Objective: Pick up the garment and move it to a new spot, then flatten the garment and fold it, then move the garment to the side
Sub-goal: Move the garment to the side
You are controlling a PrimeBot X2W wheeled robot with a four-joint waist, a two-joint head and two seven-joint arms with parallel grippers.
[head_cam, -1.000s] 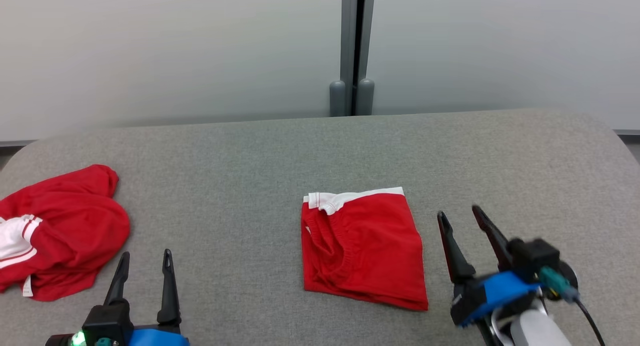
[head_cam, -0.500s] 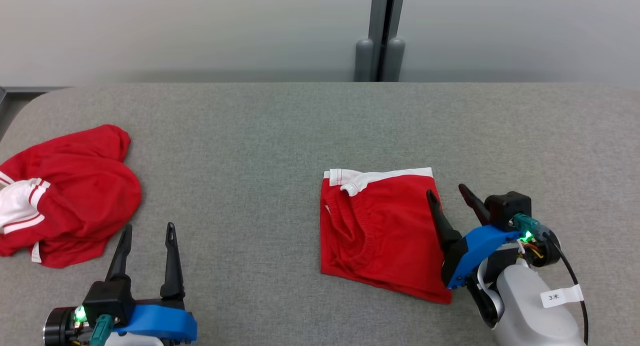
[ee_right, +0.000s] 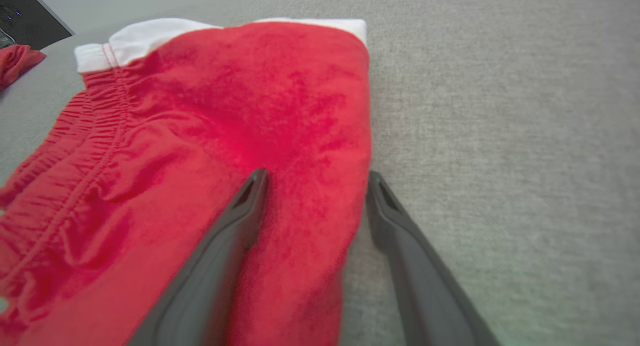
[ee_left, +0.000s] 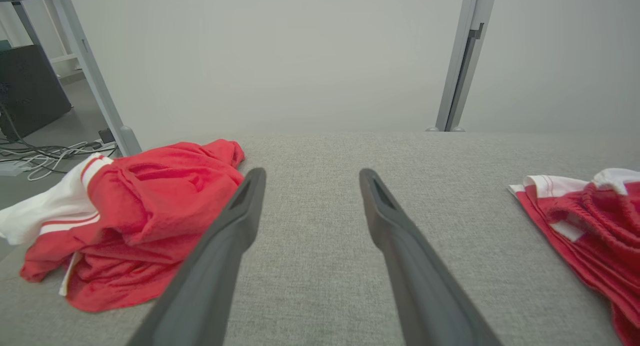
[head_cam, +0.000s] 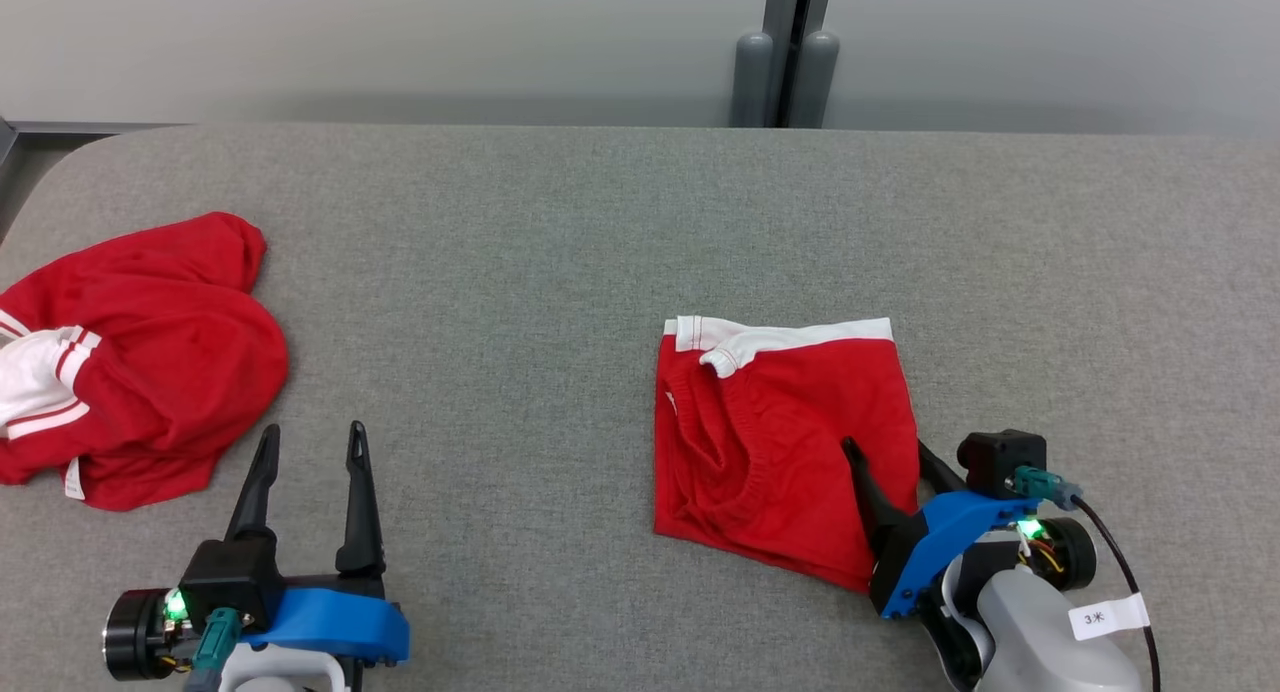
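Note:
The garment (head_cam: 770,432) is red with a white band, folded into a rough square, and lies flat on the grey table (head_cam: 560,242) right of centre. My right gripper (head_cam: 888,454) is open and low at the garment's right edge. One finger lies over the red cloth and the other just off the edge. In the right wrist view the garment (ee_right: 210,116) spreads to the left, with the right gripper (ee_right: 316,178) straddling its border. My left gripper (head_cam: 313,434) stands open over bare table at the lower left, seen again as the left gripper (ee_left: 311,173), holding nothing.
A second, crumpled red and white garment (head_cam: 140,362) lies at the table's left edge, close to the left gripper; it also shows as a heap (ee_left: 140,211). A grey partition post (head_cam: 790,62) stands behind the table. Cables (ee_left: 45,153) lie on the floor beyond the left edge.
The head camera has shifted, sliding the whole picture. Against the garment, my right gripper has moved left from beside it onto its right edge. The left gripper has stayed open in place.

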